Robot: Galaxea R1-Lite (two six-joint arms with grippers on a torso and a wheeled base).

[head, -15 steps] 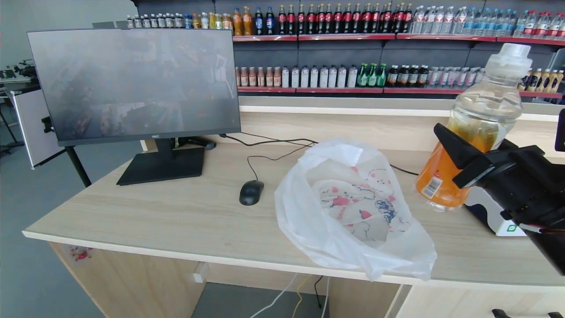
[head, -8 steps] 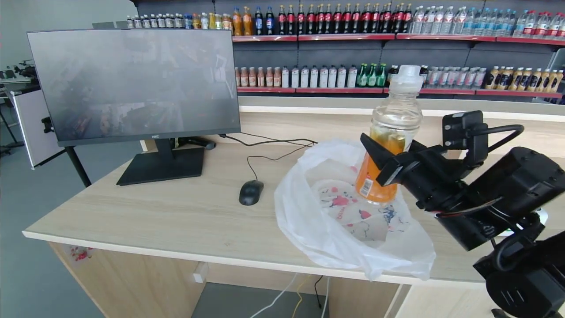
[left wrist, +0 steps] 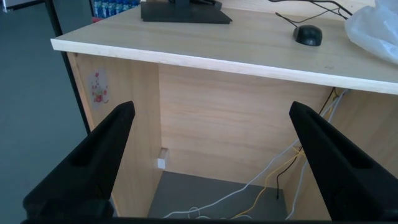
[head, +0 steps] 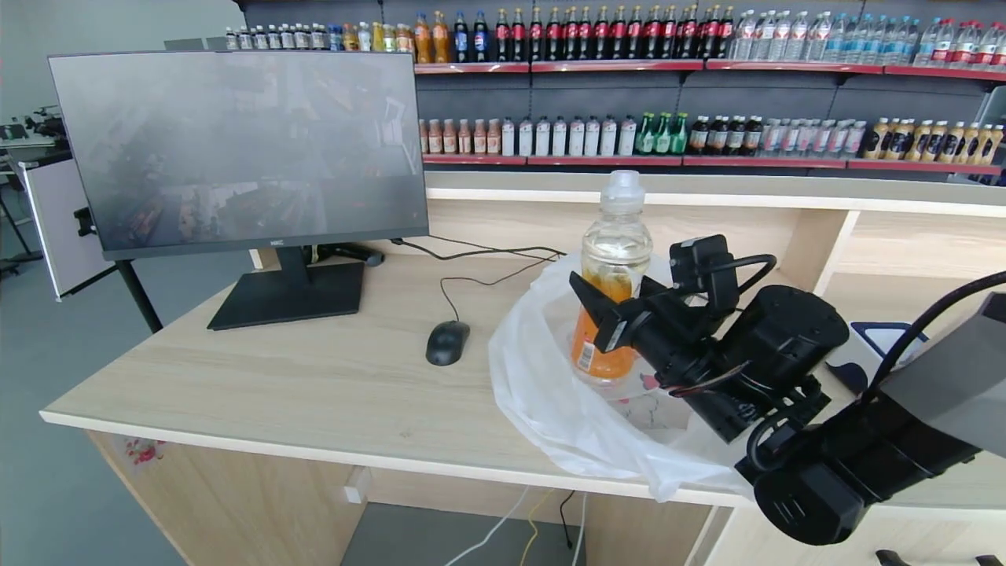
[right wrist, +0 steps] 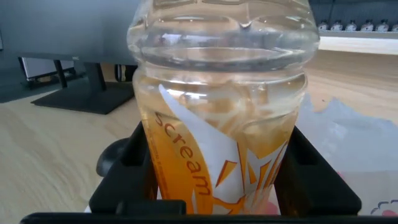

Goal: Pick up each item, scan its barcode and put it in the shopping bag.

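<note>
1. Bottle (head: 613,251): upright over the open shopping bag (head: 542,393); base apparently inside its mouth.
2. Right gripper (head: 609,308): clamped on the bottle's orange lower body.
3. Left gripper (left wrist: 211,155): fingers apart, empty, beside the desk (left wrist: 249,43).
4. Handling, as judged: smooth, rigid, part-full, moderately heavy; hold at labelled midsection.

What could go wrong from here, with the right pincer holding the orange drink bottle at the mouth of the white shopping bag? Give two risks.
1. The clear plastic bottle of orange drink, upright in the right pincer, may topple once released: the thin white plastic shopping bag lies slumped and gives no support.
2. The bag reaches the front edge of the pale wooden desk, so a rolling bottle could drag it off.
</note>
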